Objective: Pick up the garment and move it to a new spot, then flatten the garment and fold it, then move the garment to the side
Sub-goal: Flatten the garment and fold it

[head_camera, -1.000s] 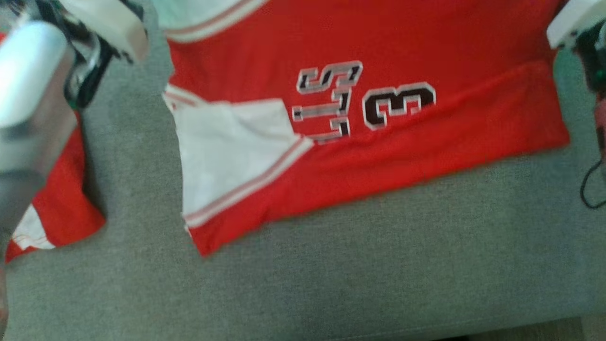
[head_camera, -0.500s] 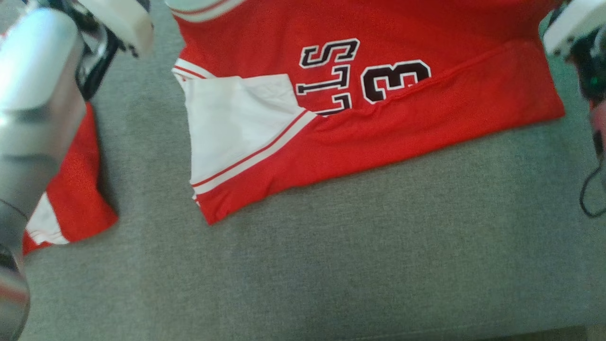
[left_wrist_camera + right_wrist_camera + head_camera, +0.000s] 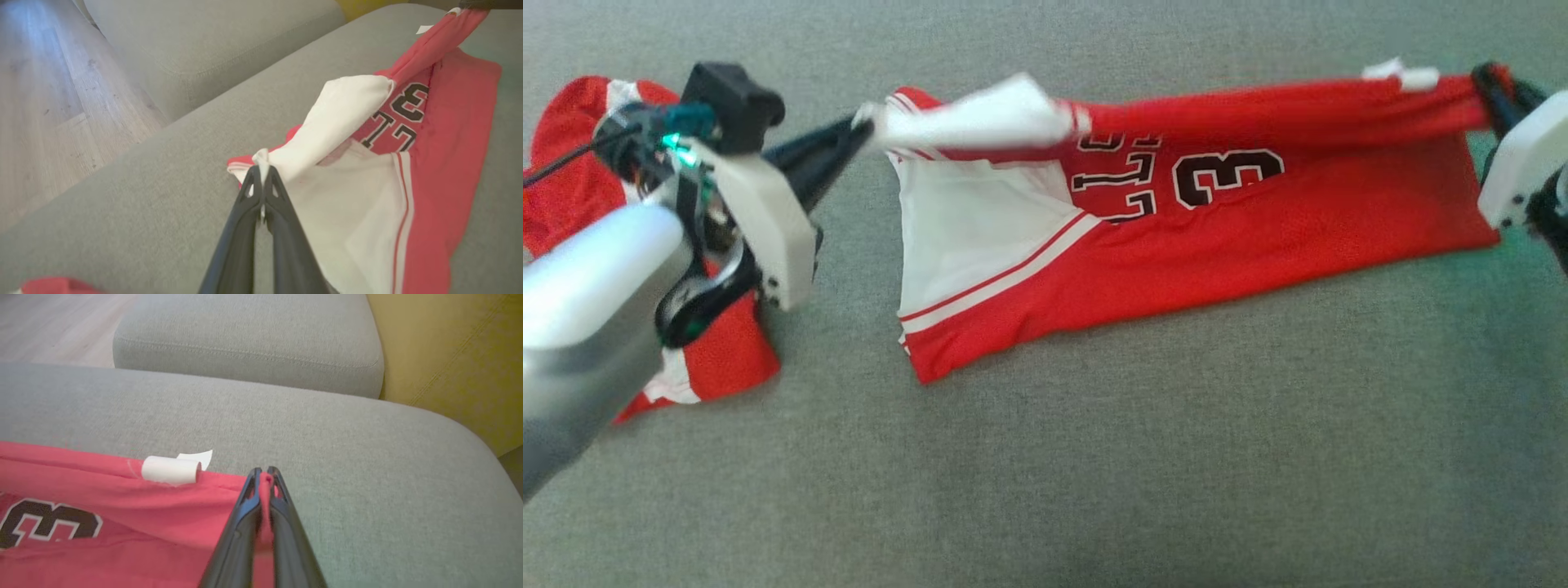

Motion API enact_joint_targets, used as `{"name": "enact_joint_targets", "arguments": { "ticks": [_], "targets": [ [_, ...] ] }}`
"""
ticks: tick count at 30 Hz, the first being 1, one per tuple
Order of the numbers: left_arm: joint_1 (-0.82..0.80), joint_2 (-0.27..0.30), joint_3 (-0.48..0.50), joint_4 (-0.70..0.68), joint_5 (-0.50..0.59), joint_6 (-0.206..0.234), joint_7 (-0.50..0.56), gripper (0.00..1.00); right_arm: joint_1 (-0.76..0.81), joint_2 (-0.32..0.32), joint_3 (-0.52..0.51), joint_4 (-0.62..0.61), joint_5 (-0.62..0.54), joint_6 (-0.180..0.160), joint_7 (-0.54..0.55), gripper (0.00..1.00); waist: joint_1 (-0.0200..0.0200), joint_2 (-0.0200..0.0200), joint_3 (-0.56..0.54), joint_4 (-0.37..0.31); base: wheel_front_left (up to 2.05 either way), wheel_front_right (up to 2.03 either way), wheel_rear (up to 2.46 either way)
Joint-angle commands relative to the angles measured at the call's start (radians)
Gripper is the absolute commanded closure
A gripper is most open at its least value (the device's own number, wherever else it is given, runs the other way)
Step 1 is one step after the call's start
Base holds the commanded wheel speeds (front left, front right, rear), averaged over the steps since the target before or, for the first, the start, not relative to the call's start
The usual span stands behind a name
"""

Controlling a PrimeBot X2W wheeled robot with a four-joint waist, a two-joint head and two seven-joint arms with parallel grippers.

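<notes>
**Operator:** Why does the near part lie flat?

**Observer:** Nearest to you, the grey sofa cushion (image 3: 1094, 457) is bare. Then comes the red garment (image 3: 1241, 237), in the middle of that cushion. Its near edge rests on the fabric, I think as an anchor, so that the far edge can be carried over it for the fold.

**Operator:** And the far edge?

**Observer:** You hold it lifted and stretched between both arms. Your left gripper (image 3: 261, 171) is pressed closed on the white corner. Your right gripper (image 3: 264, 473) is pressed closed on the red corner. In my judgement, the stretch keeps this edge straight.

**Operator:** How many things do you count?

**Observer:** Two grippers, each with cloth between its fingers. One garment in work. One white label (image 3: 171, 469) on the lifted edge, near your right gripper. One other red cloth (image 3: 727, 359) at your left, partly hidden behind your arm and apart from the garment. Farther away are one more grey cushion (image 3: 245, 339), one yellow cushion (image 3: 449, 355) and the wooden floor (image 3: 49, 102).
</notes>
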Motion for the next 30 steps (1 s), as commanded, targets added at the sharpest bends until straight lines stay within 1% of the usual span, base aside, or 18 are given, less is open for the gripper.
{"name": "enact_joint_targets", "arguments": {
  "ticks": [1, 5, 9, 15, 24, 25, 26, 27, 28, 29, 30],
  "targets": [
    [-0.028, 0.049, 0.040, -0.028, -0.012, 0.002, 0.012, 1.00, 0.026, -0.031, 0.009, -0.029, 0.015, -0.001, 0.007, 1.00, 0.0002, -0.0001, -0.007, 0.000, 0.00, 0.00, 0.00],
    [0.013, 0.102, 0.025, -0.131, -0.066, 0.002, 0.085, 1.00, 0.051, -0.083, 0.056, -0.053, 0.055, -0.001, 0.056, 1.00, 0.0002, -0.0001, -0.017, -0.002, 0.00, 0.00, 0.00],
    [0.047, 0.130, 0.019, -0.210, -0.094, 0.002, 0.146, 1.00, 0.070, -0.124, 0.103, -0.075, 0.082, -0.001, 0.104, 1.00, 0.0002, -0.0001, -0.021, -0.005, 0.00, 0.00, 0.00],
    [0.077, 0.150, 0.016, -0.275, -0.116, 0.002, 0.213, 1.00, 0.086, -0.164, 0.145, -0.105, 0.140, -0.001, 0.179, 1.00, 0.0002, -0.0001, -0.019, -0.014, 0.00, 0.00, 0.00],
    [0.125, 0.156, 0.016, -0.299, -0.137, 0.002, 0.302, 1.00, 0.114, -0.197, 0.194, -0.144, 0.203, -0.001, 0.270, 1.00, 0.0002, -0.0001, -0.025, -0.031, 0.00, 0.00, 0.00],
    [0.129, 0.154, 0.016, -0.297, -0.137, 0.002, 0.306, 1.00, 0.115, -0.200, 0.195, -0.148, 0.207, -0.001, 0.272, 0.81, 0.0002, -0.0001, -0.026, -0.032, 0.00, 0.00, 0.00],
    [0.133, 0.151, 0.016, -0.294, -0.135, 0.002, 0.308, 1.00, 0.117, -0.202, 0.194, -0.150, 0.210, -0.001, 0.270, 0.00, 0.0002, -0.0001, -0.027, -0.033, 0.00, 0.00, 0.00],
    [0.132, 0.148, 0.016, -0.287, -0.128, 0.002, 0.300, 0.86, 0.119, -0.202, 0.191, -0.149, 0.220, -0.001, 0.272, 0.00, 0.0002, -0.0001, -0.028, -0.034, 0.00, 0.00, 0.00],
    [0.131, 0.144, 0.016, -0.276, -0.120, 0.002, 0.286, 0.03, 0.122, -0.200, 0.189, -0.150, 0.228, -0.001, 0.275, 0.00, 0.0002, -0.0001, -0.029, -0.034, 0.00, 0.00, 0.00],
    [0.131, 0.139, 0.016, -0.263, -0.114, 0.002, 0.271, 0.00, 0.124, -0.198, 0.186, -0.151, 0.238, -0.001, 0.278, 0.00, 0.0002, -0.0001, -0.031, -0.036, 0.00, 0.00, 0.00],
    [0.131, 0.134, 0.016, -0.252, -0.107, 0.002, 0.256, 0.00, 0.125, -0.197, 0.181, -0.154, 0.246, -0.001, 0.277, 0.00, 0.0002, -0.0001, -0.033, -0.037, 0.00, 0.00, 0.00]
  ]
}}
